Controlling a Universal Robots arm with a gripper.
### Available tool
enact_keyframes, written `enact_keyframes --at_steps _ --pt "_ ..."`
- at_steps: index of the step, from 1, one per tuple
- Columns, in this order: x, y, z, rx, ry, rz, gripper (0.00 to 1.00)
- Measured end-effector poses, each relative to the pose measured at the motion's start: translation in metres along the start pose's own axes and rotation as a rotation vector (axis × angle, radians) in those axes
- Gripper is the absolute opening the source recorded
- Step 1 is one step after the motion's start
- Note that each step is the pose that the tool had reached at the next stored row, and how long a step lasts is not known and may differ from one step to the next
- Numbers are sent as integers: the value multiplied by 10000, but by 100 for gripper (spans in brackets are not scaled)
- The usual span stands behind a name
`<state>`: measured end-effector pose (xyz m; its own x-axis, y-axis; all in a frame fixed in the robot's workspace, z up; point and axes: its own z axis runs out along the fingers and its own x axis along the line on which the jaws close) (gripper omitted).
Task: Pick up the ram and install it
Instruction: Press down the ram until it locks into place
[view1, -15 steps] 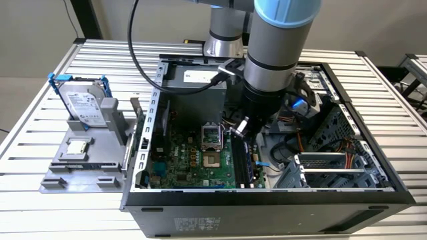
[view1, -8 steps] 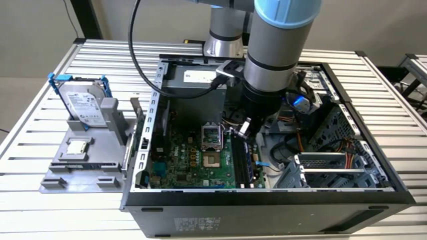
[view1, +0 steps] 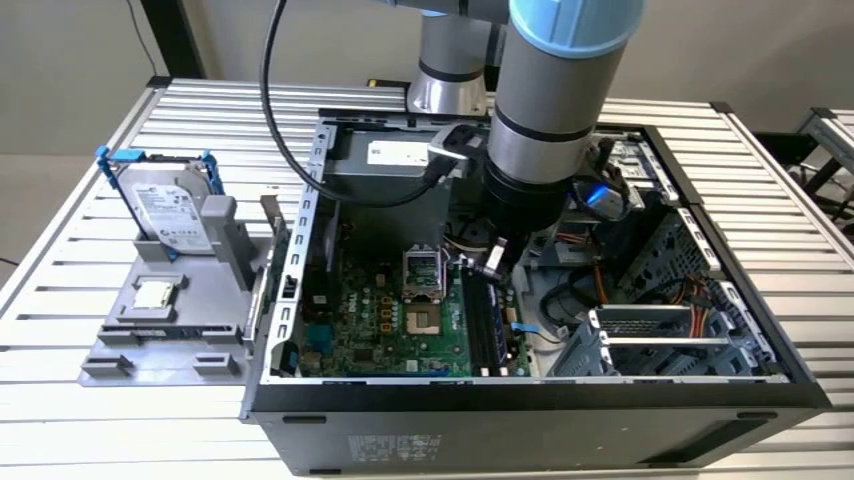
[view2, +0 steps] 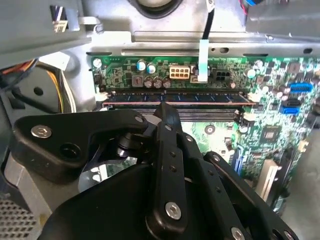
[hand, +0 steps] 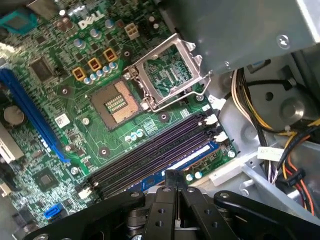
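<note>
One arm (view1: 541, 110) is being seen reaching down into an open computer case (view1: 534, 400) that is lying on a slatted metal surface (view1: 120, 400). In the exterior view its claw (view1: 497, 262) is being held low over the green motherboard (view1: 360, 310), at the twelve o'clock end of the long black memory slots (view1: 481, 325), which are running from twelve to six o'clock just beside the processor socket (view1: 424, 320), at its three o'clock side.

In both wrist views the claw (view2: 166, 111) (hand: 172, 175) is being shown clenched, its two black fingers (hand: 168, 181) pressed together with nothing seen between them. The ram (view2: 200, 98) (hand: 200, 155) is not being gripped: it is standing on edge in a slot, along the slot's whole length, in the slot farthest from the socket (hand: 117, 102). The tip of the claw is being held at the ram's upper edge, about the middle of its length; whether it is touching the edge cannot be told. The remaining slots (hand: 150, 152) beside it are being left bare.

In the exterior view a hard drive (view1: 174, 215) in a blue bracket is being propped upright on a grey stand (view1: 160, 330), at nine o'clock from the case and apart from it. Bundled cables (hand: 260, 115) are being seen beyond the board's edge.
</note>
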<state>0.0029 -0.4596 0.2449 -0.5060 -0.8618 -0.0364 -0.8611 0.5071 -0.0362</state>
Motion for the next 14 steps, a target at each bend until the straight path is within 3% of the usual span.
enact_keyframes --at_steps 14 --pt "-1 -1 0 -75 -75 -2068 0"
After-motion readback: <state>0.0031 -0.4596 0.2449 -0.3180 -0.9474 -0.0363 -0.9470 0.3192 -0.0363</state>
